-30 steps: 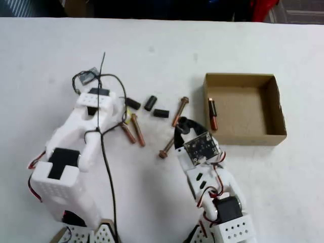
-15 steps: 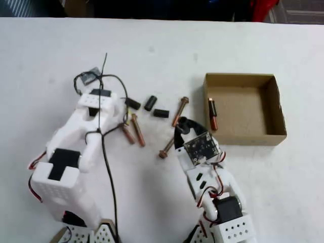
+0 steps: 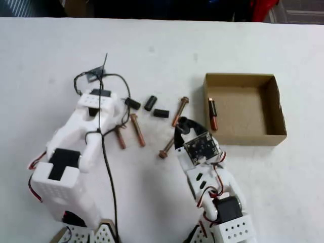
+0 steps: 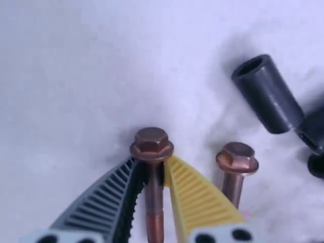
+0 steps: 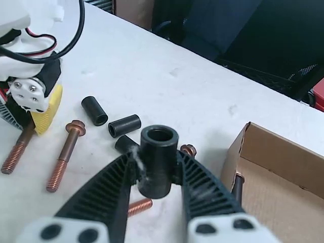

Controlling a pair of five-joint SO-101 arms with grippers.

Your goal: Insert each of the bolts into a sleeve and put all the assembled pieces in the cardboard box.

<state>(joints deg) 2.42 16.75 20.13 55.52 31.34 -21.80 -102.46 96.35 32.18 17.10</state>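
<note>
While left hand (image 4: pixel 152 163) grips bolt (image 4: pixel 151 145), right hand (image 5: pixel 157 161) clasps sleeve (image 5: pixel 160 147).

The table (image 3: pixel 50 50) is overlooked from above; both wrist views are held close to it, the bolts (image 4: pixel 237 167) shared.

shiny coppery metal bolt (image 4: pixel 152 148), matt black sleeve (image 5: pixel 158 164), plain cardboard box (image 3: pixel 243 137).

Brightness: the tabletop (image 3: pixel 45 45) is lit bright and even from above, close to washed out in the high view.
Shadows: soft, short; grey smudge beside the sleeve (image 4: pixel 266 93), shade on the cardboard box (image 3: pixel 276 106) inner wall.
Background: the room beyond is dark.
</note>
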